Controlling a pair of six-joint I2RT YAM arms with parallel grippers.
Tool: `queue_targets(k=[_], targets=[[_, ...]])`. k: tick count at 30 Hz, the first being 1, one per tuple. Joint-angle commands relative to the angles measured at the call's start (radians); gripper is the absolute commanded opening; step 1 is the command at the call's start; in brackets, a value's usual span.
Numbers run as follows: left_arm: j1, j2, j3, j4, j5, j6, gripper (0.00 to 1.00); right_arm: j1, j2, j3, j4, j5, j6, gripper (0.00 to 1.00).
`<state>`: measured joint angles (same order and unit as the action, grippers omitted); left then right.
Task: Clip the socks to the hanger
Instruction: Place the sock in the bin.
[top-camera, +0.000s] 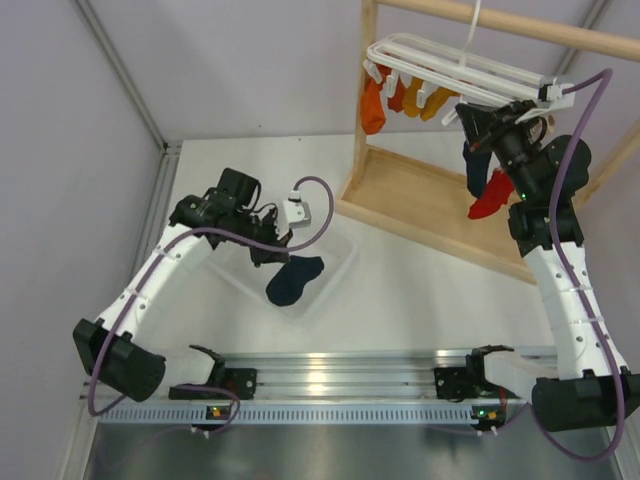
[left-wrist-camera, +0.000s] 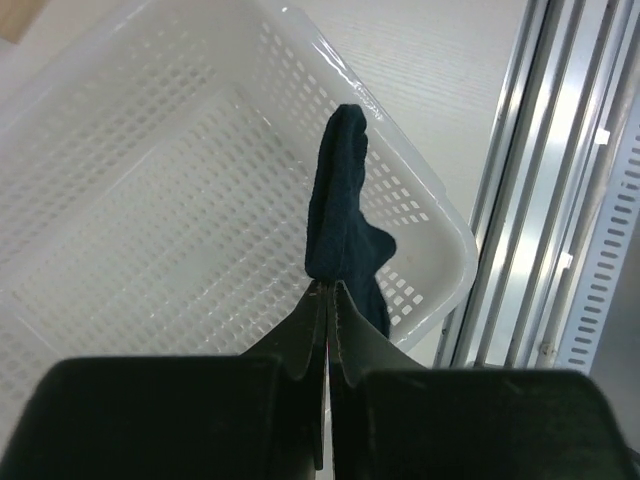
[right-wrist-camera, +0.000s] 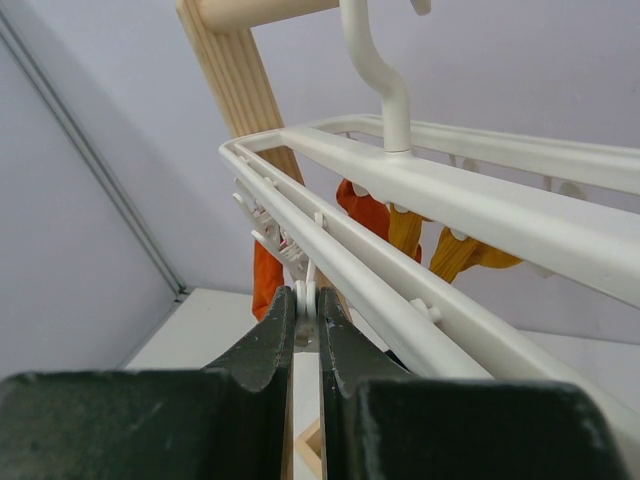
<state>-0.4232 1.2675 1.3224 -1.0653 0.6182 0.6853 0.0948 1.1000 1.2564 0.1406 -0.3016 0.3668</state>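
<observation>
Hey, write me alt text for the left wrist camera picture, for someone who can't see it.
The black left gripper is shut on one end of a dark navy blue fabric sock, holding it above a white perforated plastic basket. A silver metal rail runs along the right side of the view.

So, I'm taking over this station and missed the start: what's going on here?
The left hand is shut on a navy sock, holding it over the basket. The right hand is up at the hanger, pinching a clip. A red sock hangs by that arm; orange and yellow socks hang at the hanger's other end.
</observation>
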Motion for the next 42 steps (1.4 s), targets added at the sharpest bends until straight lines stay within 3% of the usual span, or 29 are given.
queue_targets(k=[1, 8, 12, 18, 21, 22, 25, 31, 32, 35, 42], targets=[[0.001, 0.085, 0.031, -0.105, 0.052, 0.103, 0.0, -0.004, -0.029, -0.005, -0.003, -0.053, -0.006, 0.0], [0.001, 0.252, -0.017, 0.085, -0.162, 0.197, 0.0, -0.004, -0.006, 0.0, -0.007, -0.051, -0.012, 0.0], [0.008, 0.438, 0.131, 0.123, -0.187, 0.198, 0.0, -0.004, 0.009, 0.017, -0.012, -0.051, -0.015, 0.0], [0.023, 0.59, 0.23, 0.255, -0.222, 0.125, 0.0, -0.006, 0.02, 0.031, -0.016, -0.05, -0.034, 0.0], [0.023, 0.619, 0.241, 0.275, -0.239, 0.105, 0.15, -0.006, 0.024, 0.035, -0.024, -0.05, -0.043, 0.0], [0.024, 0.622, 0.242, 0.286, -0.239, 0.093, 0.31, -0.006, 0.026, 0.037, -0.024, -0.05, -0.046, 0.0], [0.031, 0.598, 0.232, 0.306, -0.233, -0.016, 0.41, -0.013, 0.034, 0.047, -0.029, -0.051, -0.048, 0.0], [0.041, 0.48, 0.117, 0.389, -0.278, -0.496, 0.49, -0.017, 0.032, 0.051, -0.03, -0.053, -0.048, 0.0], [0.038, 0.469, 0.095, 0.419, -0.316, -0.629, 0.5, -0.017, 0.035, 0.051, -0.03, -0.053, -0.046, 0.0], [0.035, 0.452, 0.032, 0.453, -0.331, -0.822, 0.52, -0.018, 0.04, 0.055, -0.03, -0.053, -0.046, 0.0], [-0.012, 0.409, -0.15, 0.659, -0.44, -0.997, 0.58, -0.02, 0.05, 0.069, -0.042, -0.053, -0.045, 0.0]])
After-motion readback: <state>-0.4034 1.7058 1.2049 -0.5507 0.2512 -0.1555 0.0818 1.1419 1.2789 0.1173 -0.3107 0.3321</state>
